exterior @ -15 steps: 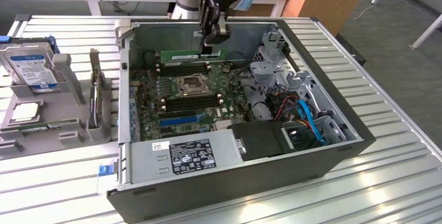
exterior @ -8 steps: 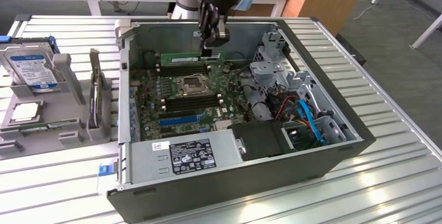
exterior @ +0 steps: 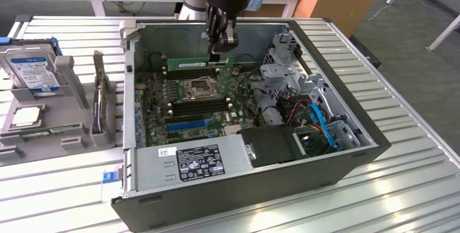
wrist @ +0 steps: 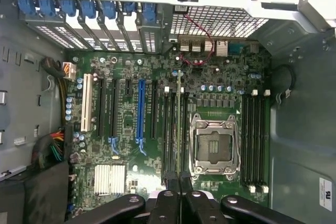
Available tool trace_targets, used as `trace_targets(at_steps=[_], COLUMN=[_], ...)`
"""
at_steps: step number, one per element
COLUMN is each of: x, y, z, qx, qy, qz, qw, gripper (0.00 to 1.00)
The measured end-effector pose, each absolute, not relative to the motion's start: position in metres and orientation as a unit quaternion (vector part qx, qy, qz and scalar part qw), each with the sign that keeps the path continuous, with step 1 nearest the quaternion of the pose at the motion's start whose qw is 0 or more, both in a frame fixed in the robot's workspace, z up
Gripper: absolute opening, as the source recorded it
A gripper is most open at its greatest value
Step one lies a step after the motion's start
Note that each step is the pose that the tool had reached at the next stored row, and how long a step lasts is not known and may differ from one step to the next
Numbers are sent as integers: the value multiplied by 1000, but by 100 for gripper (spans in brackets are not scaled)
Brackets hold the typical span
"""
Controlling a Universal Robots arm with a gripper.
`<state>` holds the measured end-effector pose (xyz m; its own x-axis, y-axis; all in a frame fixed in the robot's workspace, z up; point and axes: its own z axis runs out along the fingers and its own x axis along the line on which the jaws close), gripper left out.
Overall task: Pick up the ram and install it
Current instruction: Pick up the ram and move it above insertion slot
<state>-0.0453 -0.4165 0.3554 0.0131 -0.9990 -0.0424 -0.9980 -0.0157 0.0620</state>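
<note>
Over the slatted table (exterior: 410, 152), the downward-pointing tool (exterior: 217, 54) grips the ram (exterior: 190, 62).

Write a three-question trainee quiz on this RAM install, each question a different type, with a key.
1. True or false: the gripper is shut on the ram.
2. What stands in the grey holder at the exterior view's left of the computer case? A) hard drive B) fan C) heatsink
3. Fill in: the ram lines up with the black memory slots beside the ____ socket.
Key: 1 true; 2 A; 3 CPU.
</note>
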Motion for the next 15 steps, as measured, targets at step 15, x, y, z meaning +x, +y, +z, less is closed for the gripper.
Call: trace_targets(at_steps=[15], x=[-39], y=[-417], z=[353], qx=[712], qy=[-701], qz=[-37], qw=[7], gripper=[12])
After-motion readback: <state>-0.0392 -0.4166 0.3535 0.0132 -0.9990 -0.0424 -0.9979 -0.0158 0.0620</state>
